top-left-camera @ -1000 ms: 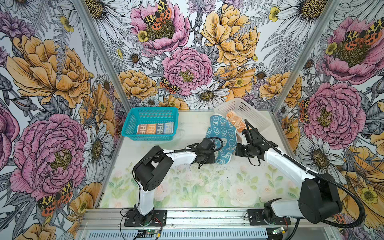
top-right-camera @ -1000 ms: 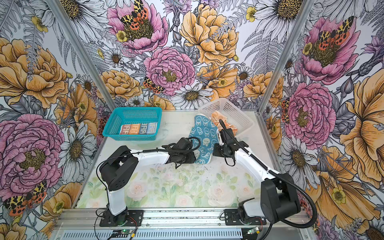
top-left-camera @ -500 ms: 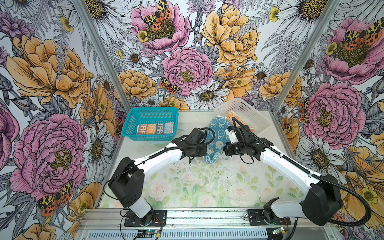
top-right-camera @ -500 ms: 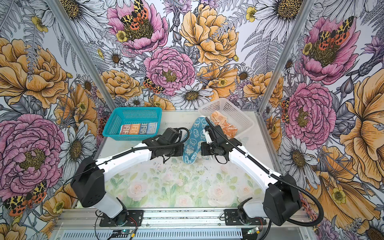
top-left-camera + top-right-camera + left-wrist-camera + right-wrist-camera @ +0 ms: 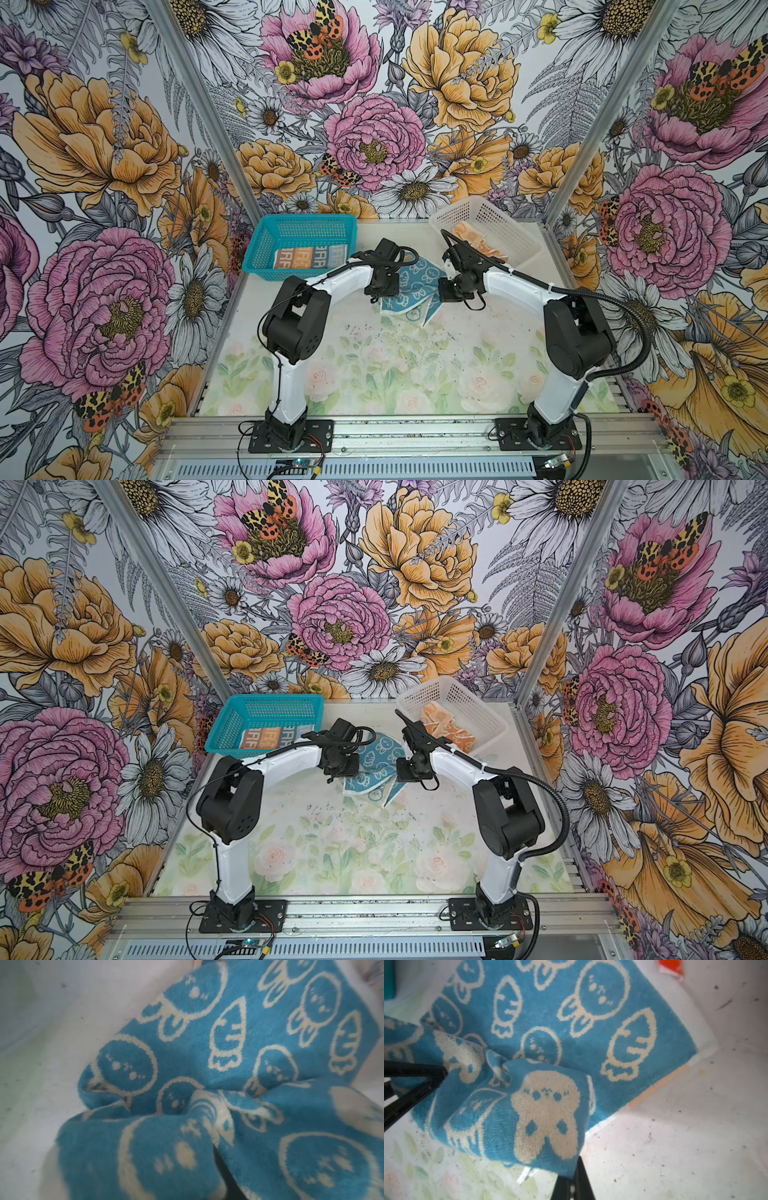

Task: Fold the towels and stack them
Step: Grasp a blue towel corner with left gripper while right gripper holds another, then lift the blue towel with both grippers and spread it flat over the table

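- Blue basket (image 5: 261,245), far left on the desk (image 5: 374,365): holds the lettered towel (image 5: 309,257), which lies flat.
- Left pincer (image 5: 379,296): at the left edge of the bunny towel (image 5: 415,291). It cannot be told whether its jaws are apart or together.
- Bunny towel: bunched and creased, mid-desk toward the far side, between the two pincers.
- Right pincer (image 5: 437,296): jaws together, clamped on the bunny towel's right corner.
- White basket (image 5: 498,220), far right: holds the peach towel (image 5: 469,237), rumpled.
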Tool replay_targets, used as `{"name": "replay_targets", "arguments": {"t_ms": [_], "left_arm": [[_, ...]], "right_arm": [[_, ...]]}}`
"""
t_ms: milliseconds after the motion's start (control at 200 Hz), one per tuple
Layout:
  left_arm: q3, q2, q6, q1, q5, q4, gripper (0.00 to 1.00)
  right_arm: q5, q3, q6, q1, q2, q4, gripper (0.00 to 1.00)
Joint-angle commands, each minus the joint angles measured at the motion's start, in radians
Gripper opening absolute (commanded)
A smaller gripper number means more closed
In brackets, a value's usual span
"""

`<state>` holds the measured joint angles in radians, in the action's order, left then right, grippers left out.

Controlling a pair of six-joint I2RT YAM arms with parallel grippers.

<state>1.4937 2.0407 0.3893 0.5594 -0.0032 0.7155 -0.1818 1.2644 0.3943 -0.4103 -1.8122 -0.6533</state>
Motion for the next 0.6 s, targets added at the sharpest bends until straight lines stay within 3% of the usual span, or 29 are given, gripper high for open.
{"name": "replay_targets", "arguments": {"t_ms": [0,30,85,105,250,400,595], "left_arm": [[0.064,0.004,-0.03,0.011,-0.038,0.017,0.54],[0.062,0.001,-0.028,0.012,-0.046,0.016,0.65],[0.046,-0.023,-0.027,0.023,-0.079,0.016,0.96],[0.035,-0.039,-0.027,0.027,-0.091,0.015,0.99],[-0.081,-0.196,-0.005,0.053,-0.155,-0.002,0.99],[-0.217,-0.322,0.011,0.095,-0.116,-0.066,0.98],[-0.312,-0.301,0.066,0.136,-0.024,-0.152,0.78]], "right_arm": [[0.032,0.027,-0.021,0.018,0.013,0.011,0.0],[0.039,0.024,-0.023,0.024,0.01,0.011,0.0],[0.05,0.016,-0.028,0.034,0.008,0.01,0.0],[0.051,0.013,-0.03,0.039,0.008,0.011,0.0],[0.053,-0.001,-0.039,0.063,0.011,0.011,0.0],[0.047,-0.011,-0.04,0.067,0.013,0.016,0.0],[-0.003,-0.02,-0.024,0.075,0.004,0.047,0.0]]}}
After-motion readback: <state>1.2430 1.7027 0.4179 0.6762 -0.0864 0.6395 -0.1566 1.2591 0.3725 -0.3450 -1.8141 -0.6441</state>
